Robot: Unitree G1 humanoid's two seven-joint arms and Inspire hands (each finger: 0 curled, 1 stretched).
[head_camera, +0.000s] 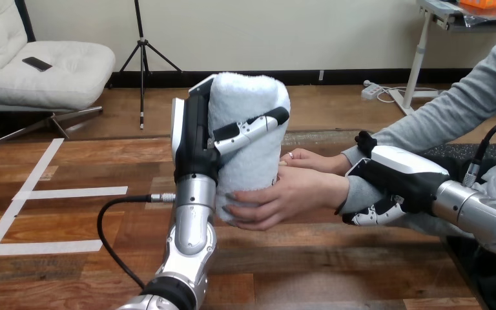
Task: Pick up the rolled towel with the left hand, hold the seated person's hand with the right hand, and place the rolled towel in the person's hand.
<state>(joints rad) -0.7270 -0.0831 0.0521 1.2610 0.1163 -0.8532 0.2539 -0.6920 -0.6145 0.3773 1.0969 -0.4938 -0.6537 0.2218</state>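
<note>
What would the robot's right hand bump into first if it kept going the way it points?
Likely the person's nearer hand, just ahead of the right hand gripping the grey-sleeved forearm; then the white rolled towel.

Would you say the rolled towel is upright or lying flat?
Upright: the rolled towel stands on end in the left hand.

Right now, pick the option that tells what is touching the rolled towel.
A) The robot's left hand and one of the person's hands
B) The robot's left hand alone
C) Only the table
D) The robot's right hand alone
A: the left hand grips the upright rolled towel with its thumb across it, and the person's nearer hand cups its lower end.
</note>
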